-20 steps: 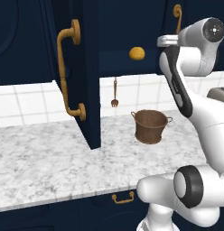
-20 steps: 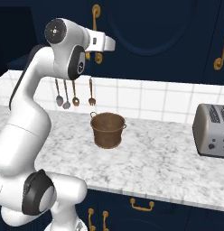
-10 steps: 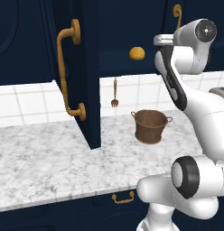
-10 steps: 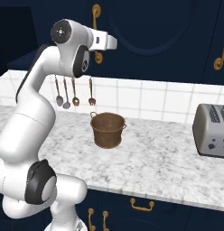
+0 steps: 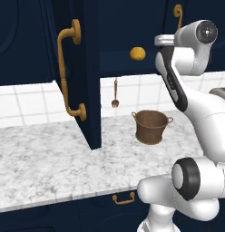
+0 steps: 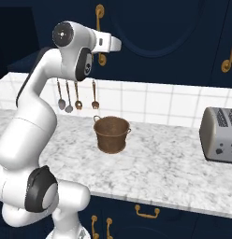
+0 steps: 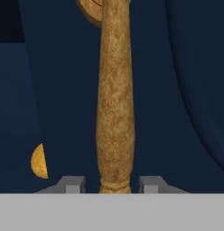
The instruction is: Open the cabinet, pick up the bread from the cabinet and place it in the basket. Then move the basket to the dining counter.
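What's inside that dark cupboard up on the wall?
Inside the cabinet, a small round bread bun sits in the open section. The right door, not yet opened, hides the rest.

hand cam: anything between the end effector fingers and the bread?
Yes. In the hand view the brass handle of the still-closed right cabinet door stands between the fingers; that door's edge half hides the bread.

The arm has reached forward, setting the claw (image 7: pixel 111 186) astride the right door's brass handle (image 7: pixel 114 99).
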